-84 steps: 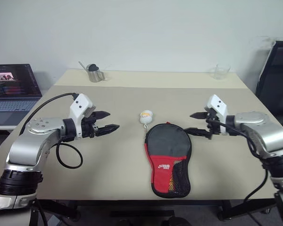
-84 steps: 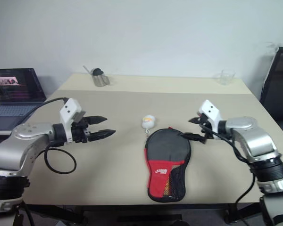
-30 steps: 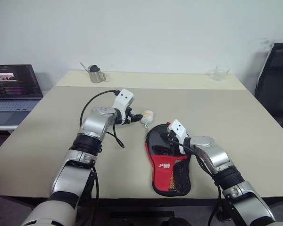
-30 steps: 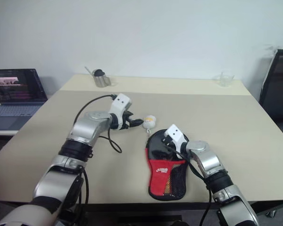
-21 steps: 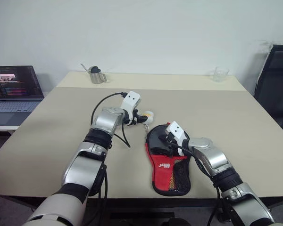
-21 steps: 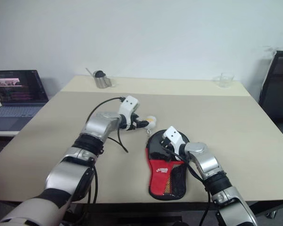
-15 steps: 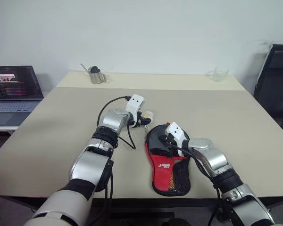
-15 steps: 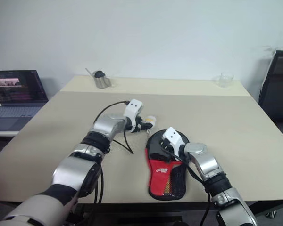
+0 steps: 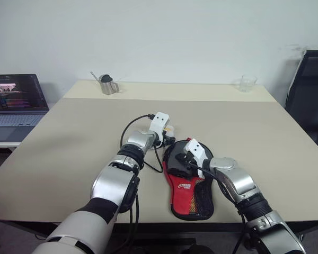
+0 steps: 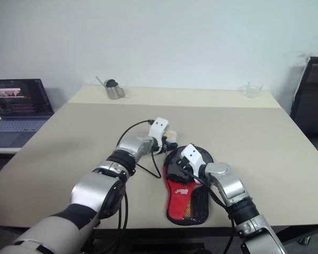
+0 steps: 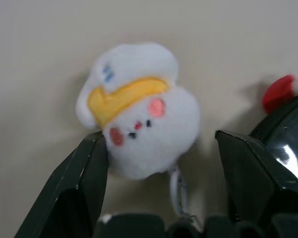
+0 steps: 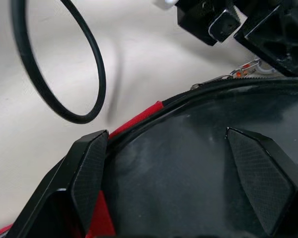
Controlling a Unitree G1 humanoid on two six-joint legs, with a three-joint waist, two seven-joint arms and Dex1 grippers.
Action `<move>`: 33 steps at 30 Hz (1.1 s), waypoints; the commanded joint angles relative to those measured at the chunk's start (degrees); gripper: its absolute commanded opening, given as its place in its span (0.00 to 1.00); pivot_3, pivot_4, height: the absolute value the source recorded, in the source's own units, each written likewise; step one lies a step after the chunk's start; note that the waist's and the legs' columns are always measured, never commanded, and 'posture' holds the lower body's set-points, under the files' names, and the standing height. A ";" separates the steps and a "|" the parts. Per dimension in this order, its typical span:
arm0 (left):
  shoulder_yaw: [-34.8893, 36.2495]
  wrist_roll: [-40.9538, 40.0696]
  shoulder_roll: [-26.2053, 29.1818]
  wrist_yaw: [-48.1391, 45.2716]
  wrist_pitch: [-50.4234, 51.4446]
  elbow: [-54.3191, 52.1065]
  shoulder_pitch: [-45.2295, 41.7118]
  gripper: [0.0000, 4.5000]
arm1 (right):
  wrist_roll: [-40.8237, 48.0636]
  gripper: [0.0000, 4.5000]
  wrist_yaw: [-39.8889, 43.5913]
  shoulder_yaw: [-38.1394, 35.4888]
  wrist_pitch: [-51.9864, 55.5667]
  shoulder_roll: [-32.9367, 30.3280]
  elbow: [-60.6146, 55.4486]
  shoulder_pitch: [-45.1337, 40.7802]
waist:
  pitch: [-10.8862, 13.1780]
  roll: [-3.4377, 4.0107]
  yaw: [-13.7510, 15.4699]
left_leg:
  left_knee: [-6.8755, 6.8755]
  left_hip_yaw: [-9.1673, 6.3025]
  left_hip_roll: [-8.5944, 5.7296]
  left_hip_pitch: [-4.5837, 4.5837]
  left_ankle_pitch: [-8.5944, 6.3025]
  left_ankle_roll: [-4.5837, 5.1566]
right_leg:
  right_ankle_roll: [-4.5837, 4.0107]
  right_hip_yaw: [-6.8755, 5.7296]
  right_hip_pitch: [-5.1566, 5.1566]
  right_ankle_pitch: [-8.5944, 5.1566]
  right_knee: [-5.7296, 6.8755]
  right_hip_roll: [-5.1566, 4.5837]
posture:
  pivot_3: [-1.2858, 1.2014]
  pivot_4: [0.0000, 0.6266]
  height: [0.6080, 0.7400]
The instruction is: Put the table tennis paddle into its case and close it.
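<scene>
Left wrist view | charm [image 11: 139,131] between spread left jaws | touching one

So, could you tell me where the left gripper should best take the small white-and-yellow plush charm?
Probably across the small white-and-yellow plush charm's soft round body, coming from the left gripper's present side: its open fingers already flank it, and its cord trails toward the gripper.

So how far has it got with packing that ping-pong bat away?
The case lies flat on the table, and the paddle looks to be inside it already. In hand: the open left gripper has its fingers either side of the small white-yellow charm on the case's cord, not clamped, while the open right gripper rests over the case's rounded black end. Left: drawing the zip shut.
</scene>
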 commanded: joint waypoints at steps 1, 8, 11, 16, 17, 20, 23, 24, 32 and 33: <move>1.18 0.71 -0.42 2.21 -1.59 0.66 -2.34 0.80 | 0.47 0.92 0.18 0.91 2.59 -0.31 0.43 1.66 | 0.00 0.00 0.02 | 0.00 0.00 0.00 0.00 0.00 0.00 | 0.00 0.00 0.00 0.00 0.00 0.00 | 0.52 0.24 1.00; 1.29 2.20 -0.85 3.13 -3.49 2.09 -2.51 0.80 | 0.46 0.92 0.02 0.86 3.33 -0.26 -0.29 1.94 | 0.00 0.00 0.04 | 0.00 0.01 -0.02 -0.01 0.00 -0.01 | 0.00 0.00 0.00 0.00 -0.02 0.00 | 0.52 0.24 1.00; 1.56 2.51 -1.09 3.00 -4.06 2.41 -2.55 0.76 | 0.52 0.92 -0.05 1.04 3.74 -0.18 -0.94 2.24 | 0.00 0.00 0.04 | -0.01 0.01 -0.02 -0.01 0.00 -0.01 | 0.00 0.00 0.00 0.00 -0.03 0.00 | 0.52 0.24 1.00; 1.92 2.69 -2.03 3.03 -4.80 3.10 -2.52 0.61 | 0.58 0.93 -0.30 1.46 4.41 0.07 -2.26 2.97 | 0.00 0.00 0.05 | -0.02 0.01 -0.02 -0.01 -0.01 -0.01 | 0.00 0.00 0.00 0.00 -0.04 0.00 | 0.52 0.24 1.00; 1.86 2.87 -2.18 3.22 -4.89 3.25 -2.47 0.56 | 0.60 0.93 -0.32 1.57 4.55 0.07 -2.55 3.15 | 0.00 0.00 0.04 | -0.02 0.01 -0.02 -0.01 -0.01 -0.01 | 0.00 -0.01 0.00 0.00 -0.05 0.00 | 0.52 0.24 1.00; 0.96 4.34 -2.53 4.03 -5.50 3.72 -2.04 0.41 | 0.61 0.93 -0.45 1.70 4.92 0.09 -3.12 3.38 | 0.00 0.00 0.03 | -0.03 0.01 -0.02 -0.01 -0.01 -0.02 | 0.00 -0.01 0.00 0.00 -0.06 0.00 | 0.52 0.24 1.00; 0.44 5.52 -2.77 4.56 -6.24 3.94 -1.58 0.20 | 0.66 0.93 -0.64 1.73 5.23 0.05 -3.66 3.63 | 0.00 0.00 0.04 | -0.04 0.00 -0.02 0.00 -0.01 -0.02 | 0.00 -0.01 0.00 0.00 -0.06 0.00 | 0.52 0.24 1.00; 0.54 5.71 -2.82 4.68 -6.44 3.95 -1.52 0.12 | 0.68 0.93 -0.72 1.72 5.34 0.01 -3.81 3.71 | 0.00 0.00 0.04 | -0.04 0.00 -0.02 0.00 -0.01 -0.02 | 0.00 -0.02 0.00 0.00 -0.06 -0.01 | 0.52 0.24 1.00; 0.42 7.28 -2.81 3.70 -8.23 4.09 -1.66 0.00 | 0.88 0.93 -1.28 1.66 6.03 -0.10 -4.80 4.19 | 0.00 0.00 0.04 | -0.03 -0.01 -0.02 0.00 -0.02 -0.03 | 0.00 -0.03 0.01 -0.01 -0.06 -0.03 | 0.52 0.24 1.00; 0.32 7.50 -2.79 2.86 -8.66 4.16 -1.80 0.00 | 0.84 0.93 -1.35 1.76 6.13 0.00 -4.89 4.18 | 0.00 0.00 0.04 | -0.03 0.00 -0.02 0.00 -0.02 -0.03 | 0.00 -0.03 0.01 -0.01 -0.06 -0.03 | 0.52 0.24 1.00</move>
